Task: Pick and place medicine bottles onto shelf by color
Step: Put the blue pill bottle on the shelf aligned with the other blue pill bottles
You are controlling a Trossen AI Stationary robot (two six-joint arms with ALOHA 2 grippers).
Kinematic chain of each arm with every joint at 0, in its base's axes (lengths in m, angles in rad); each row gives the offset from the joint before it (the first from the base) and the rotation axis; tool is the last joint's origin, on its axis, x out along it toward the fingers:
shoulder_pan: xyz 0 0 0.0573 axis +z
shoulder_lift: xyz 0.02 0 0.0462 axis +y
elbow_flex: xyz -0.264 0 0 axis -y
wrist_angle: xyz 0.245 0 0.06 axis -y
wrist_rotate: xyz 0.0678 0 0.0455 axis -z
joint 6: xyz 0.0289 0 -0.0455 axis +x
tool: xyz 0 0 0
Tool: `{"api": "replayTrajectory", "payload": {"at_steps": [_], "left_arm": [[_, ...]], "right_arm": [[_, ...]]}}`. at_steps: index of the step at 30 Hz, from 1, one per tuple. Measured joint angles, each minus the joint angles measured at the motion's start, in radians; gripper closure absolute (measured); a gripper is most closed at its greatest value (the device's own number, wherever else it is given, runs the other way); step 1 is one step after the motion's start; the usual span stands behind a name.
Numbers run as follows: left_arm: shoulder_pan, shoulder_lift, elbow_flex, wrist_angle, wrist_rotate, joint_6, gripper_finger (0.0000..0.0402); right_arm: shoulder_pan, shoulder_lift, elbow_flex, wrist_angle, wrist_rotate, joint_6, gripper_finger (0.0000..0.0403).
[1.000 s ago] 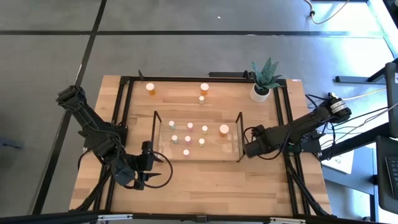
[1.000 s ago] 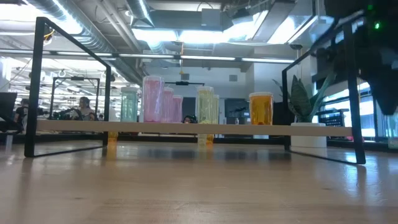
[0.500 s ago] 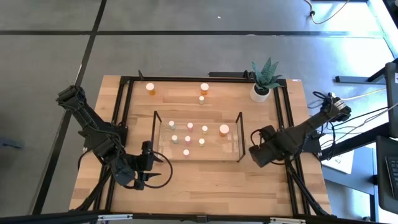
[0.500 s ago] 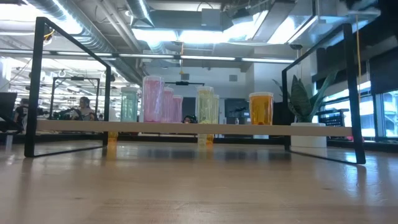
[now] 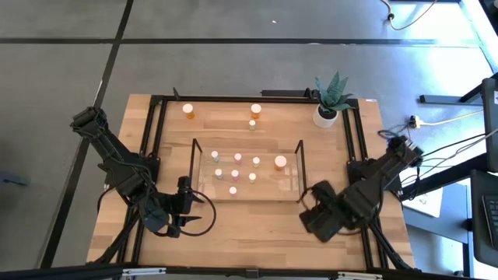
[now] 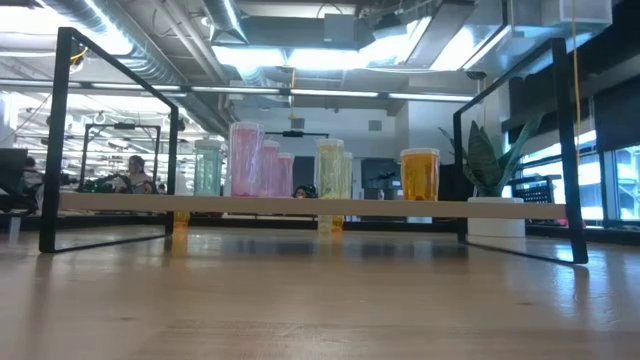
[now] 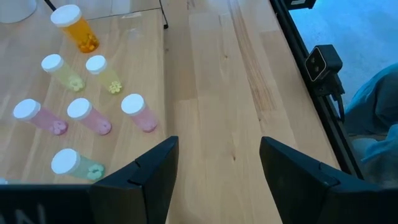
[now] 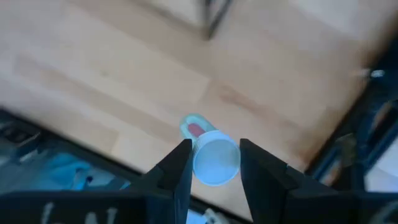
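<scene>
We are looking down on the light wooden table (image 5: 257, 233) and reading it as a clock face, with twelve at the far edge. The light wooden shelf with thin black frame ends (image 5: 247, 185) is sitting at the centre.

The right gripper (image 5: 310, 216) is hanging over the table at about four o'clock from the shelf, just off its near right corner. In the right wrist view its two dark fingers (image 8: 177, 171) are pinching a small white-capped medicine bottle (image 8: 216, 163). The bottle is pointing cap-first toward the camera, above bare wood. We are seeing a pale greenish body with a red patch behind the cap, though it is too blurred to be sure of the colour.

The left gripper (image 5: 191, 214) is waiting at about eight o'clock from the shelf. Its fingers (image 7: 149, 174) are standing spread with nothing between them.

Several little bottles are standing on the shelf, all upright and apart from one another:
- A larger orange bottle (image 5: 280, 162) is standing toward three o'clock.
- A greenish bottle (image 5: 215, 155) is standing toward nine o'clock.
- Pink bottles (image 7: 90, 116) and yellow-green bottles (image 7: 62, 71) are standing between those two.

Off the shelf, toward the far edge:
- One orange bottle (image 5: 188, 110) is resting at eleven o'clock.
- A second orange bottle (image 5: 256, 110) is resting at twelve o'clock.
- A tiny pale bottle (image 5: 252, 124) is sitting just beside the second one.
- A green spiky plant in a white pot (image 5: 328, 105) is standing at two o'clock.
</scene>
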Motion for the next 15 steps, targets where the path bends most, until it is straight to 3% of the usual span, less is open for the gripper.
{"api": "replayTrajectory", "payload": {"at_steps": [6,15], "left_arm": [[0.000,0.000,0.000,0.000,0.000,0.000,0.0182],[0.000,0.000,0.000,-0.003,0.000,0.001,0.0182]], "right_arm": [[0.025,0.224,0.279,0.001,-0.003,-0.085,0.0283],[-0.041,0.519,0.654,0.023,0.033,-0.371,0.0283]]}}
